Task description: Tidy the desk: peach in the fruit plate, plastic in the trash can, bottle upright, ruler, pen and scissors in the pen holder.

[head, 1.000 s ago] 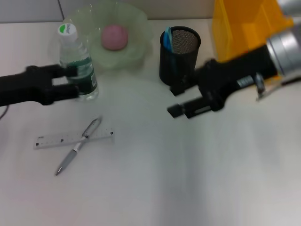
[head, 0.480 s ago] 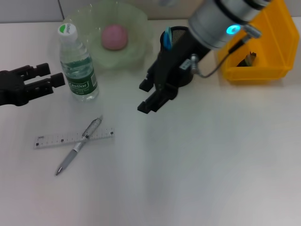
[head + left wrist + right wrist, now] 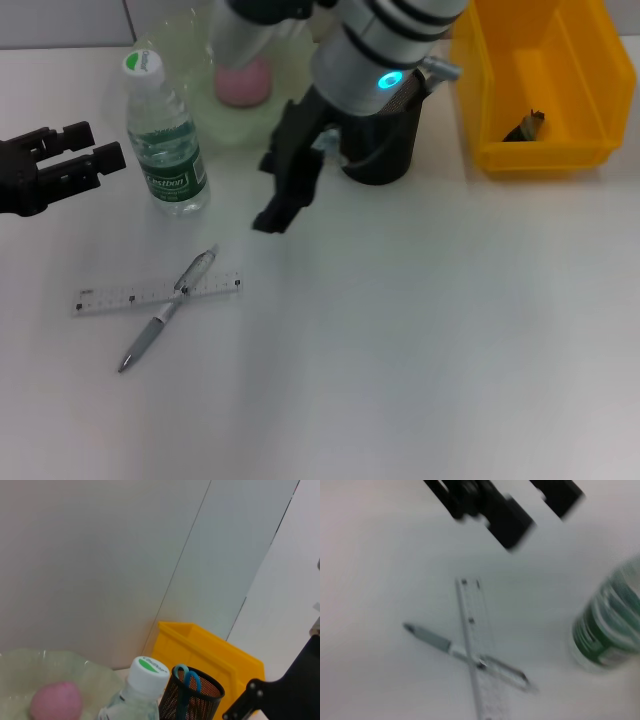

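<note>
**Right arm reaches over the desk; ruler and pen lie crossed**

The right gripper (image 3: pixel 281 196) hangs above the table (image 3: pixel 420 330), fingers well apart, empty. The left gripper (image 3: pixel 82 158) waits open beside the upright water bottle (image 3: pixel 165 145). A pen (image 3: pixel 168 310) lies across the ruler (image 3: pixel 158 293).

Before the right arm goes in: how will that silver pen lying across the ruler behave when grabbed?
The slim silver pen looks round-barrelled, so it will probably roll if nudged rather than pinched squarely. It lies crossed over the flat clear plastic ruler, so a low grasp may drag or tilt that thin strip too. Its smooth plastic barrel suggests it could slip between the jaws of the right gripper.
</note>
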Controlling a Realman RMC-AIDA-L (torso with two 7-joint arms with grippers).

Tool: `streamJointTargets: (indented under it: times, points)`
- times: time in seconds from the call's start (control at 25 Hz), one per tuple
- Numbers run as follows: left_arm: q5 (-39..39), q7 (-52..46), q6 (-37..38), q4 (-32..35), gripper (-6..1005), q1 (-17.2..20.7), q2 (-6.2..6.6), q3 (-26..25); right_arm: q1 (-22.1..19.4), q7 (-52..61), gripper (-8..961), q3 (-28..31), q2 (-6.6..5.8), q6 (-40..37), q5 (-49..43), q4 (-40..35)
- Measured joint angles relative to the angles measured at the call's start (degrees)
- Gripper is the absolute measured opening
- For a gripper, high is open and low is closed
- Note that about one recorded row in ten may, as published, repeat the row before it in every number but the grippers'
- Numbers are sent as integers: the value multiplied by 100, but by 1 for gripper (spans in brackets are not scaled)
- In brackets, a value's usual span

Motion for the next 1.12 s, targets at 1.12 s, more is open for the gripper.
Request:
streamJointTargets:
  times: [1.12]
  points:
    - [-41, 156, 9, -34, 695, -11, 1, 3, -338, -130, 742, -2522, 1, 739, 1727, -125]
